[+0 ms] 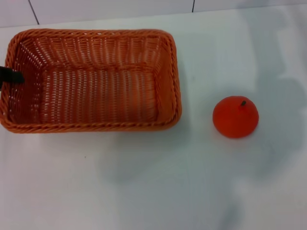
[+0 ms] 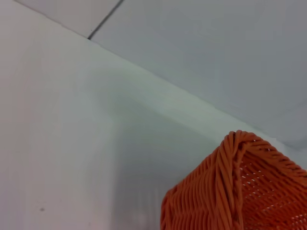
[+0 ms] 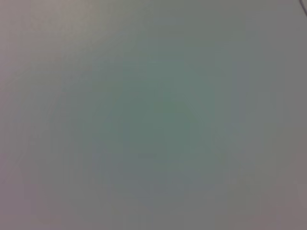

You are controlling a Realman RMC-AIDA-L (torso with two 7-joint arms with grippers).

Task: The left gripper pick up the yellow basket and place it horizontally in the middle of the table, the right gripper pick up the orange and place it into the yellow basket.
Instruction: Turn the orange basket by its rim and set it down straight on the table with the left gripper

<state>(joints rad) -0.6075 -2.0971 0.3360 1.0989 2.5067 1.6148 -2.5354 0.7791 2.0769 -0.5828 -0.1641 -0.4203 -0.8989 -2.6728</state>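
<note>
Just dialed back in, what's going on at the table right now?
The left gripper is at the left end of the yellow basket, its black tip over the rim there. The basket lies lengthwise on the table, empty. The orange sits alone on the table to the basket's right, not yet picked up. The right gripper is nowhere in view.

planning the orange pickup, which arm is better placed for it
Right, probably: the orange lies on the table to the right of the yellow basket, while the left gripper sits at the basket's left rim.
</note>
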